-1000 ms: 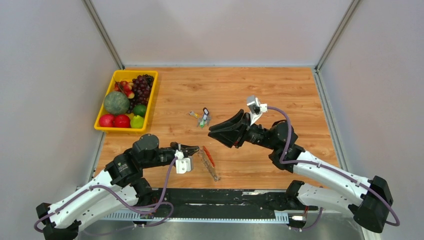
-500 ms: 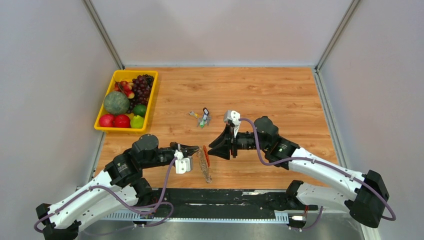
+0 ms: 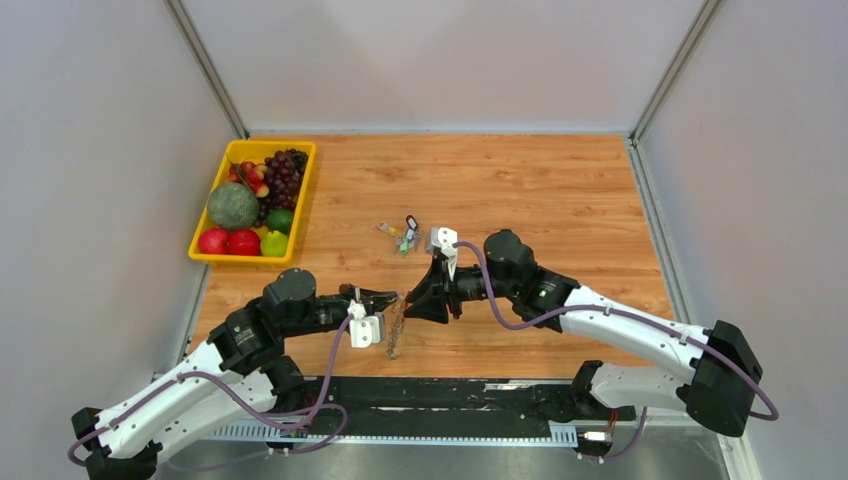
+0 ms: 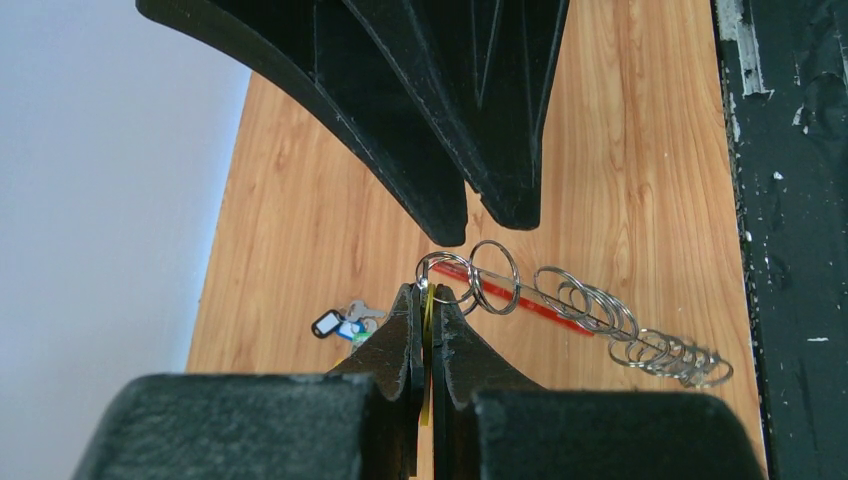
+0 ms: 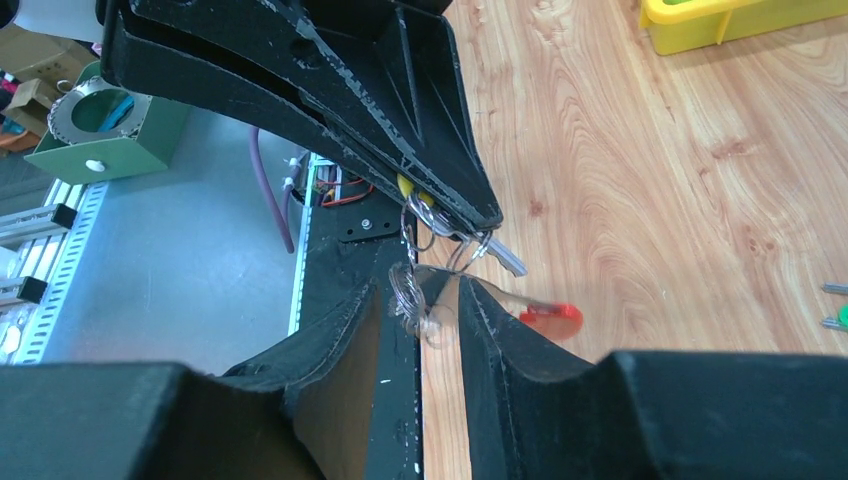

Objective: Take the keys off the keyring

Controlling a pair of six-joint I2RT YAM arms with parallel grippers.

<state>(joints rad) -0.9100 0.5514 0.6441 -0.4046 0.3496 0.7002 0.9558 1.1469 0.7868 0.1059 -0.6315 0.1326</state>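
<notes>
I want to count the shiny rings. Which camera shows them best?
The left wrist camera: the shiny rings are spread in a row. The right wrist camera shows only a few, bunched at the right gripper. The top camera shows just a thin blurry streak.

Left gripper (image 4: 426,294), right gripper (image 5: 428,290): matte black tapered wedge fingers, edges scuffed grey. Behind each pincer: small white camera block (image 3: 364,330), round black joint housings (image 3: 290,291), white arm links (image 3: 640,335). Purple cable (image 3: 336,365) trails rearward from pincer along links.
</notes>
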